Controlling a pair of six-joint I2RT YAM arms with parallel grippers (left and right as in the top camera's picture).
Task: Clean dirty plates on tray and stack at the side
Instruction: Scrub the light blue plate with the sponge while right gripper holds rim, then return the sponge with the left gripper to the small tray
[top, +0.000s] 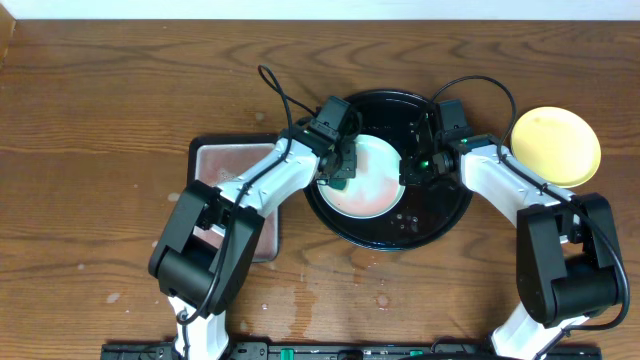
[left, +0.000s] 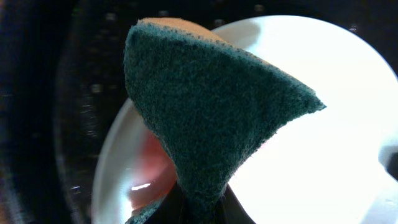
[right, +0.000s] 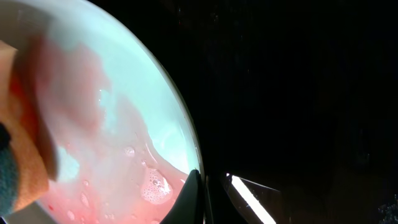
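Scrubbing in progress: left tool (top: 340, 172) grips the dark-green scouring sponge (left: 211, 118) on the smeared mint-green round plate (top: 378, 190) inside the glossy black round tray (top: 445, 222). Right tool (top: 412, 168), closed, meets the plate rim. Next: clear the red film.

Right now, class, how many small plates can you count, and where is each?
2. A mint-green plate lies in the black tray, smeared pink; a yellow plate sits on the table right of the tray. Another could be hidden underneath either.

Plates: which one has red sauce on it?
The pale green plate in the black tray, under the sponge; red smears cover it. The yellow plate beside the tray looks clean.
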